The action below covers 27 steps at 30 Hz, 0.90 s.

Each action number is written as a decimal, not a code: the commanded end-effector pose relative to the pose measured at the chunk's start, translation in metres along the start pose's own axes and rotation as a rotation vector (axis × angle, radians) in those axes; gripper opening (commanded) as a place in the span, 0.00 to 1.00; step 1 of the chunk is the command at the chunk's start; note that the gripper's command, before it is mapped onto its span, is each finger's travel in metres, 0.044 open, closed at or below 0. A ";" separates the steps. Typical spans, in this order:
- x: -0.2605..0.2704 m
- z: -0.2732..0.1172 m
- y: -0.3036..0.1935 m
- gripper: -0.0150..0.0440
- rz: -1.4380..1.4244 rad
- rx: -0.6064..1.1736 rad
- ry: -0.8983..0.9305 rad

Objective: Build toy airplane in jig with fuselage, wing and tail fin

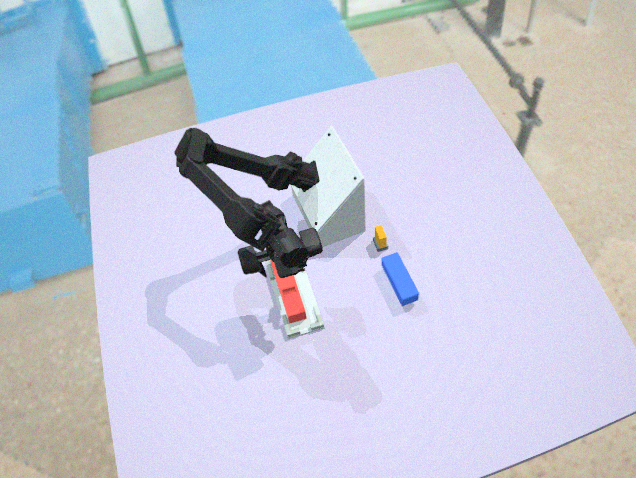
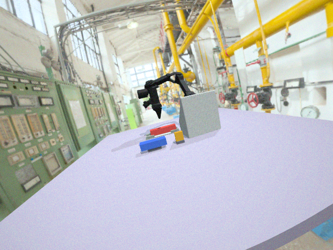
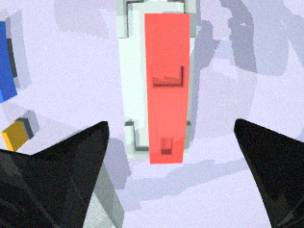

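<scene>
The red fuselage point(image 1: 294, 306) point(image 2: 163, 129) point(image 3: 167, 107) lies lengthwise over the pale cradle point(image 1: 310, 299) point(image 3: 133, 86), off to the right side in the wrist view, with bare cradle floor on its left. Both sockets face up and are empty. I cannot tell whether it sits fully flat. My gripper point(image 2: 159, 117) point(image 3: 174, 126) is open and empty above the fuselage's tail end, one finger on each side and clear of it. The blue wing point(image 1: 398, 278) point(image 2: 153, 144) point(image 3: 6, 66) and the orange tail fin point(image 1: 379, 236) point(image 2: 178, 136) point(image 3: 15, 136) stand apart from the cradle, each on a dark piece.
A grey wedge-shaped block point(image 1: 336, 174) point(image 2: 200, 115) point(image 3: 108, 196) with a sloping face stands close beyond the cradle's tail end, beside the arm. The tail fin is between this block and the wing in the top view.
</scene>
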<state>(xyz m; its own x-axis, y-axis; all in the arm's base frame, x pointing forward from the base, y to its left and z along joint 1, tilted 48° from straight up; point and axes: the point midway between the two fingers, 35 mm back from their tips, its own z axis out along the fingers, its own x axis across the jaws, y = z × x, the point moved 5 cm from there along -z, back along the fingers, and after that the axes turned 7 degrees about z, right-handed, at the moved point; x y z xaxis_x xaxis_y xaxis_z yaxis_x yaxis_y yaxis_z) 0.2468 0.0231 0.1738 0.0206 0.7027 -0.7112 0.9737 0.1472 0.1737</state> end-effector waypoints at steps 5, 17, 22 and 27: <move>0.001 -0.022 -0.001 1.00 -0.002 0.003 -0.006; 0.025 -0.021 0.014 1.00 -0.094 0.007 0.020; 0.083 -0.026 0.035 1.00 -0.128 0.016 0.051; 0.151 -0.025 0.048 1.00 -0.104 0.013 0.041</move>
<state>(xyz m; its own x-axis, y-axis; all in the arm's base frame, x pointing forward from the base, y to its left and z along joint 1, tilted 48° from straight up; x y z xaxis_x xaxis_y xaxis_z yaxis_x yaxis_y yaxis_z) 0.2843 0.1206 0.1266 -0.0925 0.7130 -0.6951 0.9713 0.2183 0.0947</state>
